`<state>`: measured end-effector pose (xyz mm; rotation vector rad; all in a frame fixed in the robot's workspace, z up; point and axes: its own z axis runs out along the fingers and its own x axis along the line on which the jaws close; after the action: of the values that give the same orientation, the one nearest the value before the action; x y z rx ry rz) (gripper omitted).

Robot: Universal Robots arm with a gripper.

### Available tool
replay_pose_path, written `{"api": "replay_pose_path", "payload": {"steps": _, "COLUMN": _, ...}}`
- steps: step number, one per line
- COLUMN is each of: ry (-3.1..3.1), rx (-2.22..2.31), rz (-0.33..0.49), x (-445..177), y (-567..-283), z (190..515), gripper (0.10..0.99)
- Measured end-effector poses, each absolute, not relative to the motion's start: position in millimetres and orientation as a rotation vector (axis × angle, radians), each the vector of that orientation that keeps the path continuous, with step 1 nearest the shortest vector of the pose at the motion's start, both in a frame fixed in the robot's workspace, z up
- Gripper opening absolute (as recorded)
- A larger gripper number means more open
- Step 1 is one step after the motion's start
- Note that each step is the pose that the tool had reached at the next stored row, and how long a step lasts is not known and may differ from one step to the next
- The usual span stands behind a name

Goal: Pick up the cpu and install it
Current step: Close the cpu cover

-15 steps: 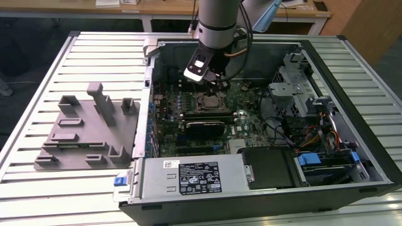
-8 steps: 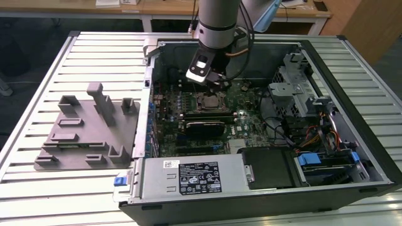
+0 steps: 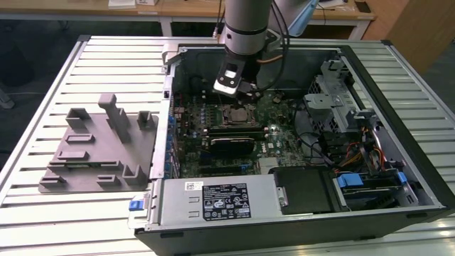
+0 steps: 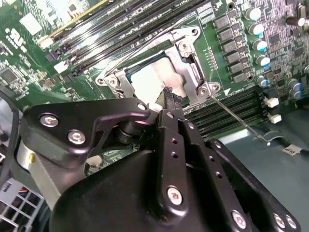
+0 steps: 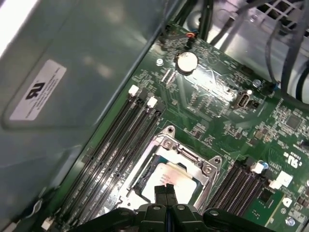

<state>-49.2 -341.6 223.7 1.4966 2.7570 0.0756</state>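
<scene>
While its two black fingertips sit pressed together with nothing between them, the tool (image 5: 164, 189) hangs right over the cpu (image 5: 170, 175). The chip lies flat in the metal socket frame (image 5: 208, 168) on the green motherboard (image 5: 217, 96); whether the tips touch its silver top is hard to tell. Memory slots (image 5: 120, 142) flank the socket. The open computer case (image 3: 398, 202) rests on the slatted surface (image 3: 106, 58), a grey fixture plate (image 3: 99, 154) beside it.

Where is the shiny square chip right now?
In the first wrist view, the cpu lies inside the metal socket frame on the green motherboard, between two banks of black slots, right beside the gripper.
</scene>
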Motion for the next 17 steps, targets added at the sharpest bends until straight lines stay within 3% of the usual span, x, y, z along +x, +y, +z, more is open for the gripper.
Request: {"api": "replay_pose_path", "payload": {"steps": 17, "ry": 2.929, "rx": 1.140, "rz": 0.076, "x": -49.2, "y": -341.6, "z": 223.4, "gripper": 0.106}}
